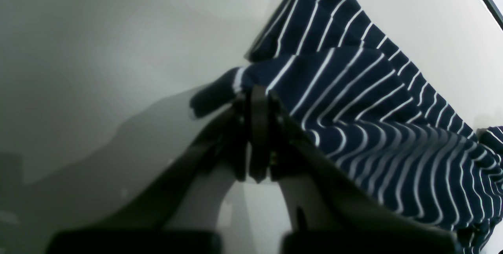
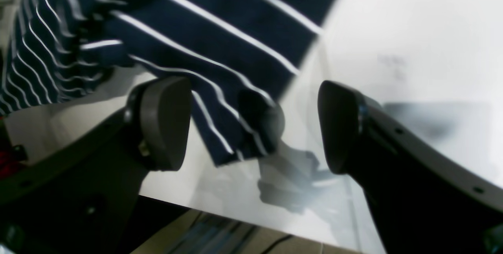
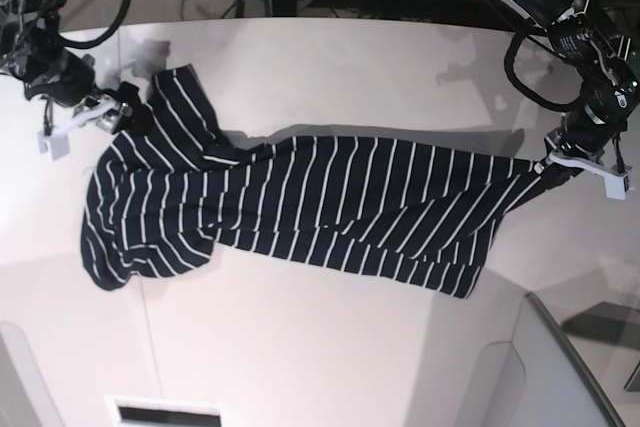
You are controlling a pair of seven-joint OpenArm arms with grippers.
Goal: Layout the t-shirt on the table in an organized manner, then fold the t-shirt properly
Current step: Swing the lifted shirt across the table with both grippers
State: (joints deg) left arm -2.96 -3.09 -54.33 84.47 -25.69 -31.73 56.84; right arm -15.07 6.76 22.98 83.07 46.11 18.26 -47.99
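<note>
Left tool (image 1: 257,101) clamped on t-shirt (image 3: 300,207) edge; right tool (image 2: 251,124) agape, empty.

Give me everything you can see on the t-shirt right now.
The t-shirt is soft dark navy cloth with thin white stripes. It lies stretched crosswise on the white table, rumpled and bunched toward the right arm's end, not yet folded. The left gripper has its jaws shut on one corner, pulling the cloth taut. The right gripper stands open, its jaws either side of the other end without pinching it; that edge hangs loose between them.
</note>
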